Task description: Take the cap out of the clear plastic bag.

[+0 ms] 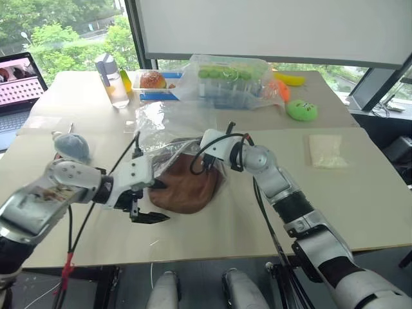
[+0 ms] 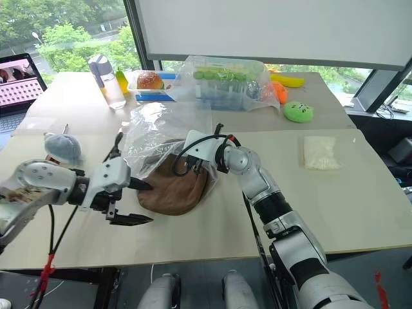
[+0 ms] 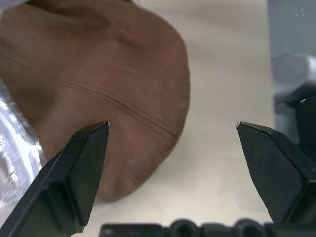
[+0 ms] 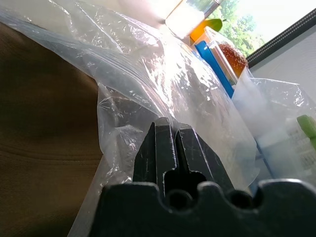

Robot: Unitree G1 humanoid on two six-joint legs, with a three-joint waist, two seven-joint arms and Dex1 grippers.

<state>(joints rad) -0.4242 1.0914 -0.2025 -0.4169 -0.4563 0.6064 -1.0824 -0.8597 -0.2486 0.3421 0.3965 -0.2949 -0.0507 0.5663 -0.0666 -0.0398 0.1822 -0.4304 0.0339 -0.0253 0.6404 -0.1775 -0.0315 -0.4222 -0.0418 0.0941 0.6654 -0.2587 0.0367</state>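
The brown cap (image 1: 187, 190) lies on the table, its far part still under the clear plastic bag (image 2: 161, 132) and its near part bare. My right gripper (image 2: 192, 166) is shut on the bag's edge above the cap, and the film drapes over its closed fingertips (image 4: 168, 133). At the cap's near-left edge my left gripper (image 1: 156, 201) stands open. One finger (image 3: 81, 163) is over the brown fabric (image 3: 113, 74), the other (image 3: 276, 168) over bare table, with nothing held between them.
A blue-grey fuzzy toy (image 1: 71, 147) sits left of the cap. Along the back stand a bottle (image 1: 112, 80), a food box (image 1: 152, 79), a bulging clear bag (image 1: 228, 80) and a green toy (image 1: 301, 109). A white packet (image 1: 327, 151) lies right, a laptop (image 1: 19, 90) far left.
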